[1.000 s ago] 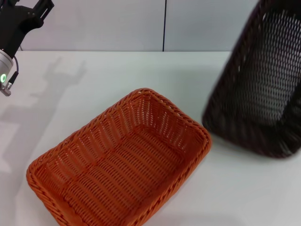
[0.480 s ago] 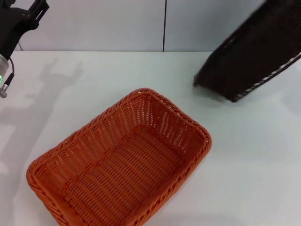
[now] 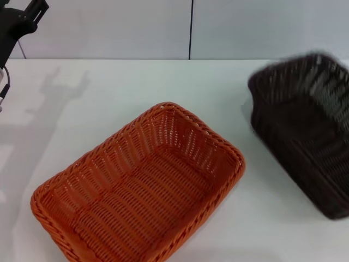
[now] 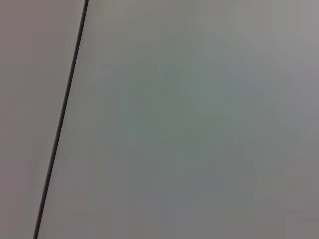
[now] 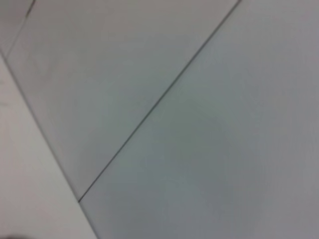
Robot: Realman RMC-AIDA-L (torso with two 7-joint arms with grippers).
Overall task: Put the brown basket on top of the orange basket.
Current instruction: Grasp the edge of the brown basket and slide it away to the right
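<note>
Brown basket [image 3: 305, 134] moving above table [image 3: 163, 87], robot's right, apart from orange basket [image 3: 139, 191]. Not stacked.

Left gripper [image 3: 19, 22] raised far left; open. Right gripper not visible.

Likely light, stiff weave; grip at braided rim.

The head view looks forward and down from above onto a white table [image 3: 163, 87], taking in the orange basket [image 3: 139, 194] near the lower edge, the brown basket [image 3: 302, 131] at the right edge and a grey panelled wall [image 3: 245, 27] along the top. The left wrist view faces only a plain grey wall panel [image 4: 199, 119] crossed by one dark seam [image 4: 60, 119]. The right wrist view likewise faces grey wall panels [image 5: 209, 149] and seams [image 5: 159, 99]. All three views share the wall; neither wrist view shows the baskets
</note>
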